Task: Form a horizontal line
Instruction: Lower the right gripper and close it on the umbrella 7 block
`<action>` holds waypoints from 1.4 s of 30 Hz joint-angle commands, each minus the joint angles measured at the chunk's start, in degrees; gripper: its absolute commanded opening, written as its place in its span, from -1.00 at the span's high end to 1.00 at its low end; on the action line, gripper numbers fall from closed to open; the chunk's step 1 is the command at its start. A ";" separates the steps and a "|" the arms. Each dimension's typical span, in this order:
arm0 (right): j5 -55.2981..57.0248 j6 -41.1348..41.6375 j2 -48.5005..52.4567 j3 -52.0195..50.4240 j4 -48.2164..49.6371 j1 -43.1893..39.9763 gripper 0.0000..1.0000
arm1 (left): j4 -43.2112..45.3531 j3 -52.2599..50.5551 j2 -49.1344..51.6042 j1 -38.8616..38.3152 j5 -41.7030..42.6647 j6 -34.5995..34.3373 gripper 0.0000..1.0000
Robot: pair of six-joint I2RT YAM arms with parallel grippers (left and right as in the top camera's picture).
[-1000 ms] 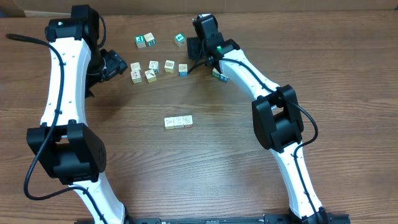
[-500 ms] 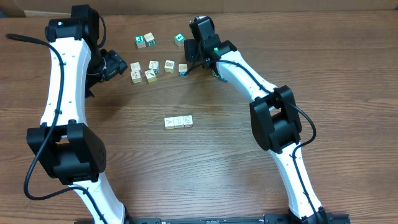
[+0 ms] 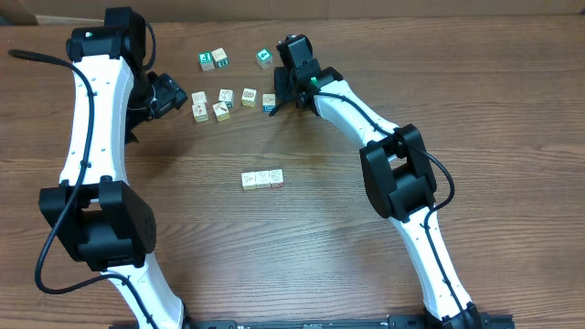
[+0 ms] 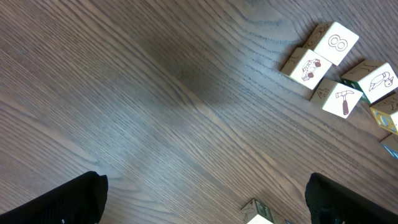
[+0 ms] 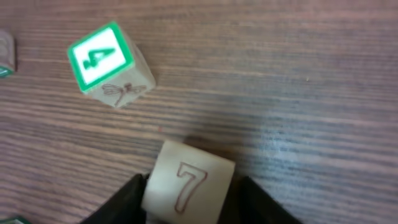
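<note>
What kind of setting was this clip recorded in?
Probably a robotics lab bench rather than a home: a white left arm and right arm based at one edge of a wood-grain table, with loose picture cubes and a short row of three.

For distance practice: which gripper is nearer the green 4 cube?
Right. The right gripper, jaws around the 7 cube, is close to the green 4 cube; the left gripper lies farther off.

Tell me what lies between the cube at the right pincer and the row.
Nothing visible: only bare table lies between the 7 cube in the right pincer and the row; loose cubes sit aside.
</note>
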 commanded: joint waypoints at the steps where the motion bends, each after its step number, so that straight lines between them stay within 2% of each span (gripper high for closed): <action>1: 0.09 0.31 -0.13 0.74 0.17 0.20 0.29 | -0.13 -0.37 0.52 -0.13 -0.13 0.24 -1.00; 3: 0.11 0.28 -1.70 0.74 -0.70 0.02 0.58 | -0.13 -0.37 0.52 -0.13 -0.13 0.24 -0.99; 5: 0.13 0.28 -3.34 0.74 -1.31 -0.20 0.70 | -0.13 -0.37 0.52 -0.13 -0.13 0.24 -1.00; 10: 0.35 0.28 -9.14 0.74 -4.76 -0.72 0.69 | -0.13 -0.37 0.52 -0.13 -0.11 0.26 -1.00; 15: 0.26 0.28 -16.85 0.74 -12.28 -0.92 0.73 | -0.13 -0.37 0.52 -0.13 -0.13 0.24 -0.99; 23: -1.92 2.91 -29.05 0.74 -38.53 -0.92 0.73 | -0.13 -0.37 0.52 -0.13 -0.13 0.24 -1.00; 30: -11.02 3.56 -29.59 -0.55 -55.69 -0.92 0.72 | -0.13 -0.37 0.52 -0.13 -0.13 0.24 -0.99; 35: -10.99 6.01 -29.57 -6.16 -56.76 0.22 0.72 | -0.13 -0.37 0.52 -0.13 -0.13 0.24 -1.00; 42: -11.10 14.93 -29.57 -21.57 -48.43 3.10 0.72 | -0.13 -0.37 0.52 -0.13 -0.13 0.24 -0.99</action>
